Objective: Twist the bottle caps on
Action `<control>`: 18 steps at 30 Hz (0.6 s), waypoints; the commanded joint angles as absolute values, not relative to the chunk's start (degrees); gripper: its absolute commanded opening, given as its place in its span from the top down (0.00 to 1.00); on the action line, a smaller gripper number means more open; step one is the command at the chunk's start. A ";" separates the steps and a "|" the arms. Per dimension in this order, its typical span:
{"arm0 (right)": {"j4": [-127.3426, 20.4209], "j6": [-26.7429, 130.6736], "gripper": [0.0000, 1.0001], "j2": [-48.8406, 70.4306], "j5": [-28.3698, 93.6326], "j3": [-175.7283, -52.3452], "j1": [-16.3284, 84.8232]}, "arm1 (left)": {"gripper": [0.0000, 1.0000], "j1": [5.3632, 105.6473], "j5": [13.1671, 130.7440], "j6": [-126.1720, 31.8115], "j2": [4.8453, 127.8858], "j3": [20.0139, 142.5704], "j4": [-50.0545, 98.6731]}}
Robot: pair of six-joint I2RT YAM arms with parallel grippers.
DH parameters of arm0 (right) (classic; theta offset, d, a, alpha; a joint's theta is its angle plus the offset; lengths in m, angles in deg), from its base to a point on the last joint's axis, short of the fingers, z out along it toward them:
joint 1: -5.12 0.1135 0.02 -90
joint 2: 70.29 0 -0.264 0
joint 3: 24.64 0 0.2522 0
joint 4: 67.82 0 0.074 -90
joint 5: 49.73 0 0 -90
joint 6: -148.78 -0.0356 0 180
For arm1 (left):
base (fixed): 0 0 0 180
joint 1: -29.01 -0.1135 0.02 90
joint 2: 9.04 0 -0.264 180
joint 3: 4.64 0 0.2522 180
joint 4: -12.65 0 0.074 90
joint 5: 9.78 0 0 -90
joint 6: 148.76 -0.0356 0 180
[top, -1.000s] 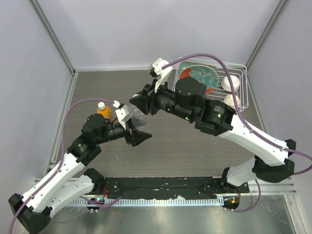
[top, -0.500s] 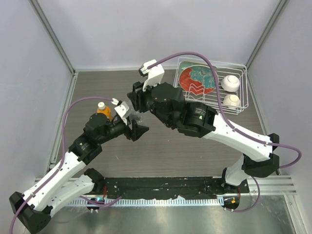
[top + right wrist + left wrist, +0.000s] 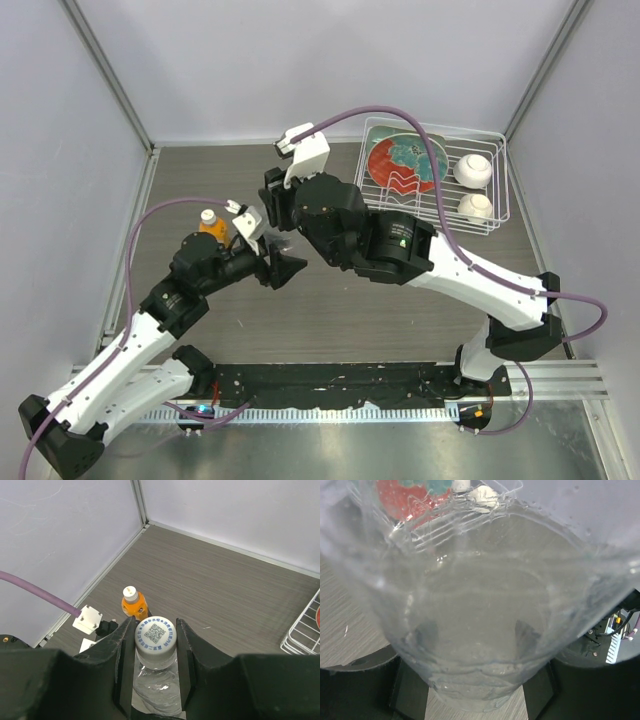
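Observation:
The clear bottle [image 3: 480,610] stands upright and fills the left wrist view, with my left gripper [image 3: 477,685] shut on its lower body. From above, that gripper [image 3: 277,262] holds the bottle [image 3: 283,241] at mid table. My right gripper [image 3: 155,625] is shut on the white cap [image 3: 155,636], which carries blue print and sits on the clear bottle's neck [image 3: 155,680]. Just behind stands the short orange bottle [image 3: 134,606], upright with its cream cap [image 3: 129,592] on top. The orange bottle [image 3: 211,227] is left of both grippers.
A white wire rack [image 3: 497,185] stands at the back right. It holds a red-and-teal plate [image 3: 398,160] and two white bowls [image 3: 472,170], [image 3: 476,207]. Grey walls close in the table on the left, back and right. The left arm's purple cable [image 3: 35,590] runs close by.
My right arm has swung left and its wrist has turned over the clear bottle's top. The left arm and the bottle have barely moved.

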State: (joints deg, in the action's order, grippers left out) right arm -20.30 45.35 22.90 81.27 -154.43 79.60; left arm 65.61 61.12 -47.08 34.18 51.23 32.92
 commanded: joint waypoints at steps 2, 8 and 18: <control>-8.53 47.27 0.66 24.72 75.69 -155.38 81.50 | 1.00 64.16 61.15 -44.87 30.69 54.92 15.78; -8.79 48.50 0.53 23.94 74.99 -156.09 81.41 | 1.00 64.16 59.30 -44.61 30.69 53.60 15.87; -10.11 50.34 0.48 22.88 74.46 -157.05 81.41 | 1.00 64.16 57.45 -44.35 30.34 53.16 15.95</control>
